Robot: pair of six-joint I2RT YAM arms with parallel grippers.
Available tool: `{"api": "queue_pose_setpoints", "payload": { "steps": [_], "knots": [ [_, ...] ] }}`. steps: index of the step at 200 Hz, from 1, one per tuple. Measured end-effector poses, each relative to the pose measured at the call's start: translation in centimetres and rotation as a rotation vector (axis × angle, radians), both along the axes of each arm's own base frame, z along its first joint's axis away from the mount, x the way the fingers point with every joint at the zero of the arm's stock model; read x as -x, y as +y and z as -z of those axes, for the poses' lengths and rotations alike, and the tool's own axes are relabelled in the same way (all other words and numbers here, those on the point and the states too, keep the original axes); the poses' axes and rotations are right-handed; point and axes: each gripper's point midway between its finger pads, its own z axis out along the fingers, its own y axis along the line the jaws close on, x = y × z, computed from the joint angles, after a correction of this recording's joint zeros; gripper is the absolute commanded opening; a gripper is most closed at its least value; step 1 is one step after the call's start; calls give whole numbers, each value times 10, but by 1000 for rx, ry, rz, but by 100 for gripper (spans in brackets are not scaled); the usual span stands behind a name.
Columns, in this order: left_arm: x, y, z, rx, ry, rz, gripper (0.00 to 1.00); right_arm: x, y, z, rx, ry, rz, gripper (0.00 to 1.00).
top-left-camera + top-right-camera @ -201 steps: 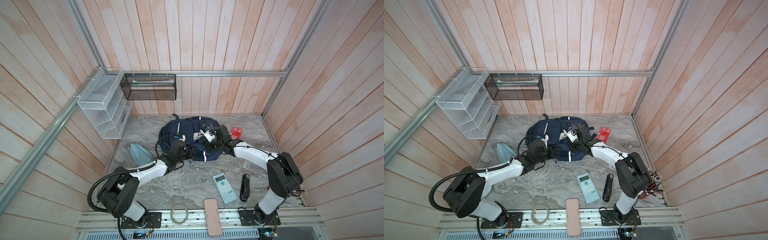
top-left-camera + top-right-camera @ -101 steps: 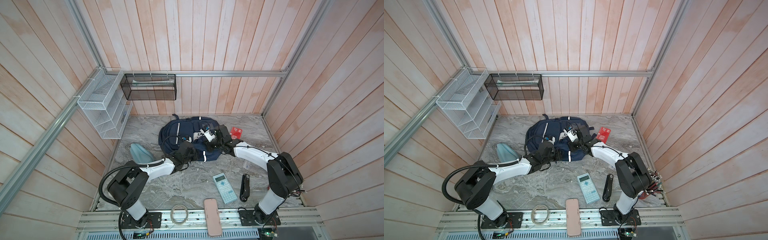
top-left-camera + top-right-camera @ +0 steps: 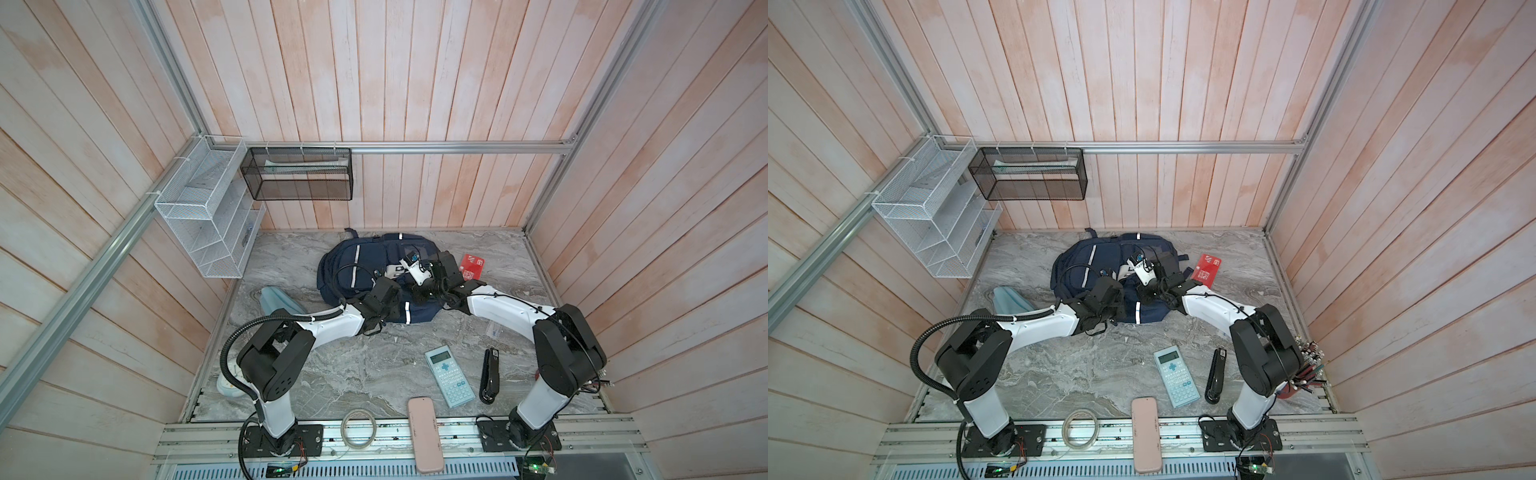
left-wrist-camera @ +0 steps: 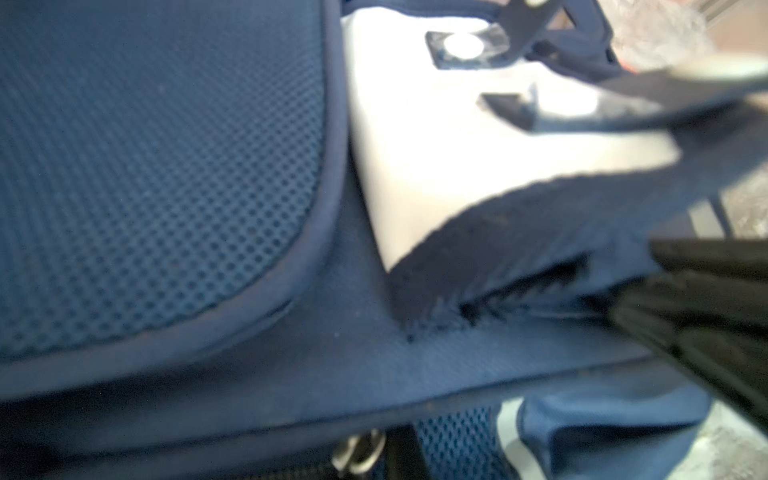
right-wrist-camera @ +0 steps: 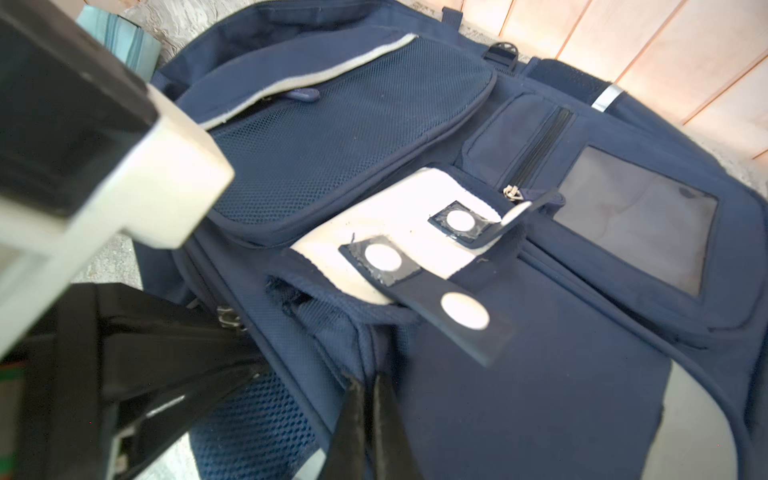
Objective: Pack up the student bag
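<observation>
Backpack (image 3: 365, 266) lies flat at the far middle of the marble table (image 3: 374, 353), navy with white stripes, front pockets facing up. Both arms reach over its near edge. The left gripper (image 4: 665, 286) is closed at the zipper pull along the bag's near side, just below the front pocket with the white patch (image 5: 399, 232) that carries two round fasteners. The right gripper (image 5: 368, 386) is also clamped tight, its jaws pressed together on a fold of the bag's cloth near that same pocket. The pocket mouth gapes a little between the two. A strap (image 5: 463, 311) with a white disc lies across the patch's near edge. A light-blue pouch (image 3: 278, 301) sits to the left of the bag, and a red card (image 3: 472, 267) lies just to its right. Nearer, on the right, a calculator (image 3: 449, 376) and a black stapler (image 3: 489, 376) lie side by side, apart. A pink case (image 3: 424, 434) and a roll of tape (image 3: 358, 428) rest at the near edge.
</observation>
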Motion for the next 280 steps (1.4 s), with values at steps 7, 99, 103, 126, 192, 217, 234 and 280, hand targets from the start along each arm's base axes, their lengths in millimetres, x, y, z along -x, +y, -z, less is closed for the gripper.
{"api": "queue_pose_setpoints", "payload": {
  "steps": [7,99,103,126,192,217,234,280],
  "knots": [
    [3,1,0,4,4,6,0,0,0,0,1,1,0,0],
    [14,57,-41,164,22,70,0,10,28,-13,-55,-57,-100,0],
    [14,59,-40,161,25,68,0,10,28,-13,-56,-56,-101,0],
    [18,60,-34,179,48,90,0,15,29,-9,-74,-30,-111,14],
    [27,61,-23,250,106,85,0,55,62,30,16,3,-132,56],
    [32,59,-21,274,129,89,0,40,58,48,82,-29,-61,3],
    [31,60,-23,284,128,87,0,38,61,47,89,-54,-58,0],
    [25,91,-34,285,105,54,0,53,56,32,70,-134,-90,0]
  ]
}}
